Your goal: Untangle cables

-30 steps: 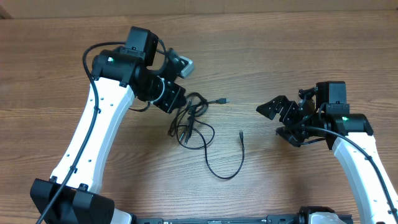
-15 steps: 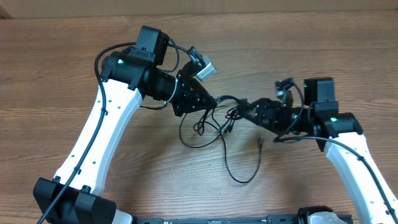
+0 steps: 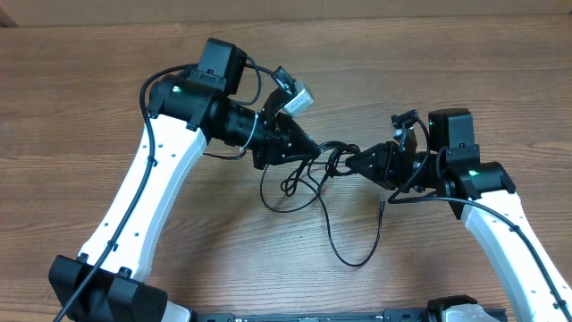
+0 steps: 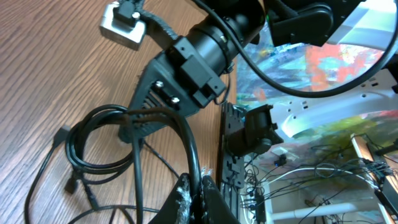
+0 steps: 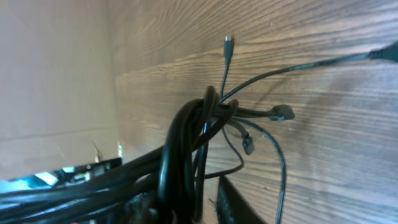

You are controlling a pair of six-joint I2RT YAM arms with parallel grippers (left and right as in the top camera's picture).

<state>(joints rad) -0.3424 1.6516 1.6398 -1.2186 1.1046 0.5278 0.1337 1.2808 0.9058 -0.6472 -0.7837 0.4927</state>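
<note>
Now the knotted cables (image 3: 332, 162) span left-to-right well above the wooden table (image 3: 465, 72), the left gripper (image 3: 310, 148) pinched shut on one side, the right gripper (image 3: 356, 163) apparently clamped on the other, loose loops trailing below.

readable text, labels, brands, numbers, signs: none. nothing legible on the cables (image 3: 332, 161) or the table (image 3: 89, 89) in any of the three views.
</note>
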